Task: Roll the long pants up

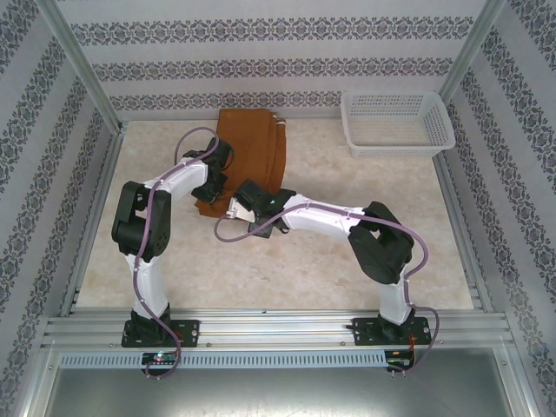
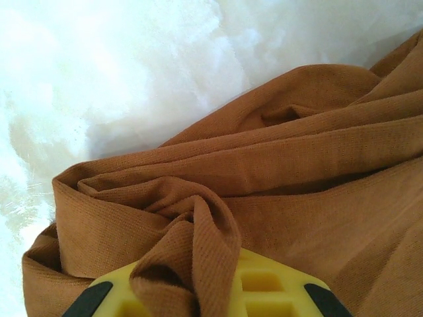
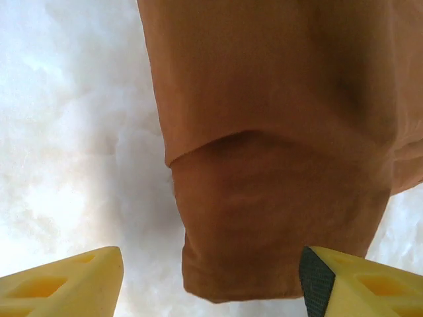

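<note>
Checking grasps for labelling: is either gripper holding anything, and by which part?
The left gripper pinches a bunched fold of the pants at their near end. The right gripper is open around the cloth, holding nothing.

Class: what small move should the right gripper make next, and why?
Probably close the right gripper on the long pants: its fingers stand open astride the near end, while the left gripper seems to pinch a fold.

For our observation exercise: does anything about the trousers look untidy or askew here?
Yes. The near end of the long pants is bunched into uneven, twisted folds where the left hand pinches it, not a neat even roll. The right hand is open around the flatter other corner.
</note>
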You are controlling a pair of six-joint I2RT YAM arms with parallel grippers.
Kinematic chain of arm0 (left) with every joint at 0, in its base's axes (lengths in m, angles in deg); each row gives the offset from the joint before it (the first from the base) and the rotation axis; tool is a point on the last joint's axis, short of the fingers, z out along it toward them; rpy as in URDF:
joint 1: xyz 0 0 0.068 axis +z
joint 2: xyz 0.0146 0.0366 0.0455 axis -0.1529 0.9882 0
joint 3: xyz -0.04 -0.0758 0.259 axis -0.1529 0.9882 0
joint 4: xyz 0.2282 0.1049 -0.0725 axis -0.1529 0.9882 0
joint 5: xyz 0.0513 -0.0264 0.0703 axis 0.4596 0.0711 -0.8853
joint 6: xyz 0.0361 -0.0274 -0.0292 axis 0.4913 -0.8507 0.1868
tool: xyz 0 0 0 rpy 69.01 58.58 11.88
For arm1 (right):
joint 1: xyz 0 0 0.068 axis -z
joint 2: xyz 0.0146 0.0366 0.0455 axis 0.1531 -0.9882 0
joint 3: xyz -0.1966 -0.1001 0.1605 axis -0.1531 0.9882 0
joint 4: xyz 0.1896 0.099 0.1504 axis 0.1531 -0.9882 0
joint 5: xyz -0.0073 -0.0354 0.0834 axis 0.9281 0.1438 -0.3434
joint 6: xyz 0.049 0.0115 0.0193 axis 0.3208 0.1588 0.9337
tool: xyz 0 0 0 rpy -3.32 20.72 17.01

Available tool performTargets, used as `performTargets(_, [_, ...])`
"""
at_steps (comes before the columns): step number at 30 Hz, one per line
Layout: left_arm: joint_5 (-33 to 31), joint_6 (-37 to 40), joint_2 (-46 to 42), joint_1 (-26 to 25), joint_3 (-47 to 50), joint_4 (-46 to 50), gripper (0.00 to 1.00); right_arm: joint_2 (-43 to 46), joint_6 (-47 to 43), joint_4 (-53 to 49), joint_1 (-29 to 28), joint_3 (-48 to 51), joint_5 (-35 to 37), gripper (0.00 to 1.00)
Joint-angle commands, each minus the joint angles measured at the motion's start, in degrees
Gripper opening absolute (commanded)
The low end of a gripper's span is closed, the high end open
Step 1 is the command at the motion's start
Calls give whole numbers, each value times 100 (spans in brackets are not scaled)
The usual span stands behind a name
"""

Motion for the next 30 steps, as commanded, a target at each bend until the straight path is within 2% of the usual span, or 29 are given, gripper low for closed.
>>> performTargets(1, [-41, 131, 154, 106, -127, 96, 12, -271, -323, 359, -90, -120, 313, 72])
performTargets(8, [3, 148, 163, 116, -149, 98, 13, -894, -743, 1078, 81, -32, 364, 71])
performTargets(10, [15, 169, 141, 123, -146, 94, 19, -1078, -723, 1142, 187, -98, 329, 66])
performTargets(11, [23, 190, 117, 120, -139, 83, 27, -1159, -666, 1076, 248, -177, 260, 62])
performTargets(13, [64, 225, 52, 136, -131, 64, 58, -1233, -485, 874, 358, -332, 35, 48])
performTargets(14, [82, 258, 0, 144, -113, 52, 95, -1227, -391, 773, 408, -388, -113, 37])
performTargets(15, [75, 263, -62, 151, -107, 66, 100, -1214, -310, 671, 451, -444, -266, 20])
performTargets(16, [86, 278, -129, 155, -88, 63, 100, -1203, -260, 585, 476, -494, -352, 4])
performTargets(17, [80, 289, -218, 163, -57, 67, 100, -1176, -207, 512, 497, -538, -411, 0])
performTargets(22, [90, 307, -794, 190, 141, 116, 100, -981, 113, -87, 590, -900, -878, 0])
performTargets(30, [82, 244, -1986, 170, 579, 299, 100, -1023, 625, -1560, 817, -2169, -1961, 0])
